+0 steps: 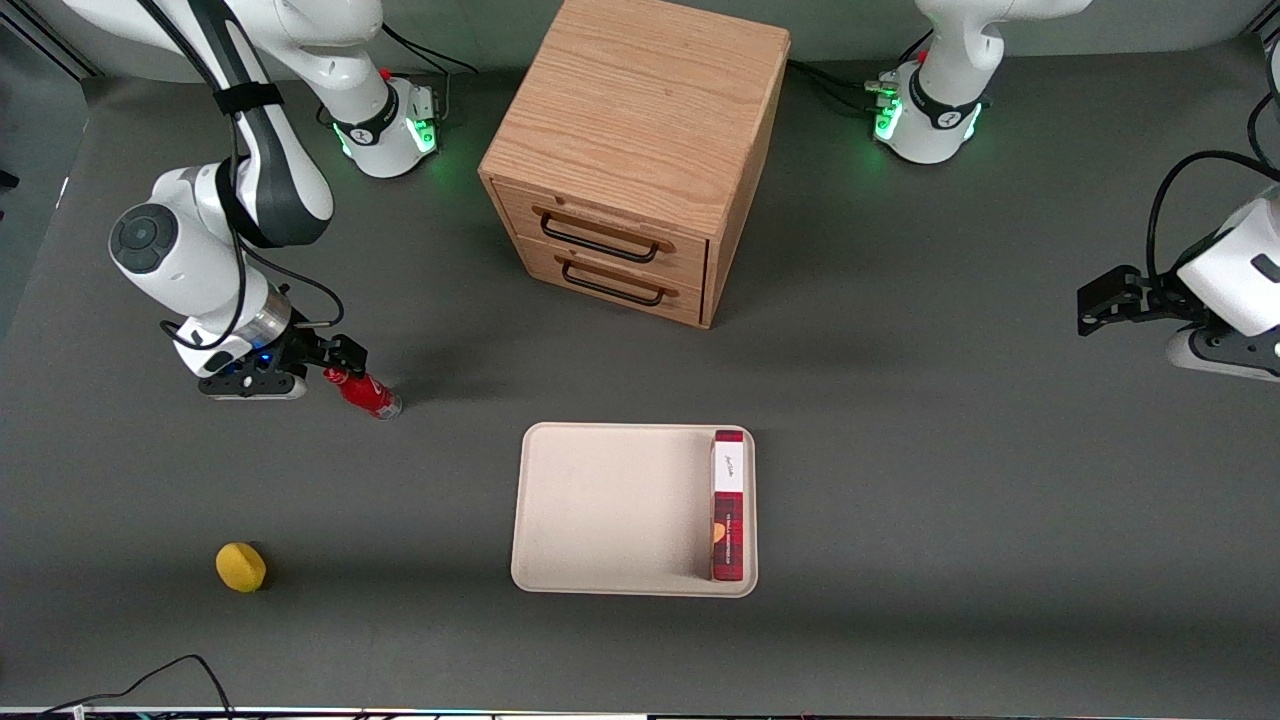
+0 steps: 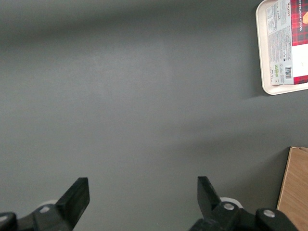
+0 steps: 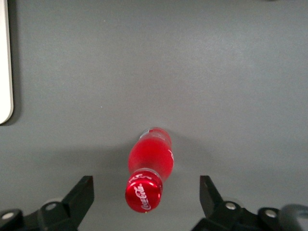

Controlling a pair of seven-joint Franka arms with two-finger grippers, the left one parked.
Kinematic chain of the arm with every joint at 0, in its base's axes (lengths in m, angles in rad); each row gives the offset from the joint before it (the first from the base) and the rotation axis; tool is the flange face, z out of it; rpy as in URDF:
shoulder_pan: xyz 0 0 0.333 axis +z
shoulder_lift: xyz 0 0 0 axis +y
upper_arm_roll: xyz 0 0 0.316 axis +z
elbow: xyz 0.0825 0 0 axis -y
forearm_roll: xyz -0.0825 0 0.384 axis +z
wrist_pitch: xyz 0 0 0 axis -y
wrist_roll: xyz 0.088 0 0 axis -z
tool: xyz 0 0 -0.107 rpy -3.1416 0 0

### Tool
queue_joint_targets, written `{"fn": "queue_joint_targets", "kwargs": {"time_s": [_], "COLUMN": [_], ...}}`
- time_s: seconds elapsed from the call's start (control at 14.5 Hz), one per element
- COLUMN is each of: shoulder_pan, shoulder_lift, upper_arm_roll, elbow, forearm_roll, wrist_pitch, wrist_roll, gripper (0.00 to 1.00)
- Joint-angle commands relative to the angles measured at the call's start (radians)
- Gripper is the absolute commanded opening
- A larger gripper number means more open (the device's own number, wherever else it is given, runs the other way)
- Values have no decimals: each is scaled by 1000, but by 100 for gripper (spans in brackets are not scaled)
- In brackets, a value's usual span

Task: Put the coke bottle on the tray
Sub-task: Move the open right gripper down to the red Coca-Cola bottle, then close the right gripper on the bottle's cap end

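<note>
Gripper (image 3: 144,197) wide open, above coke bottle (image 3: 149,168) cap, no contact.

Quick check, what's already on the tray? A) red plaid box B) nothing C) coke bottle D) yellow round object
A: the red plaid box lies along one edge of the tray, while the coke bottle stands on the table below the open jaws of the gripper.

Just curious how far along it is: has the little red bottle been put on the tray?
No, the coke bottle stands on the table by the open pincer, apart from the tray.
</note>
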Motion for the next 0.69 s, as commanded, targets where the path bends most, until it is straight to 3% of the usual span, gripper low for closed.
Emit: {"fn": "queue_joint_targets", "kwargs": {"time_s": [0.0,0.14,0.41,0.62], "shoulder_pan": [-6,-6,-4,-3], "shoulder_lift": [4,10,8,4], "upper_arm_roll": [4,4,4,4], "elbow": [-15,-15,-15,-12], "forearm_roll": [-16,-17,-19,-19], "wrist_pitch": [37,41,40,35], "wrist_roll": [-19,-19,-19,-16], "gripper": [90,70,2,0]}}
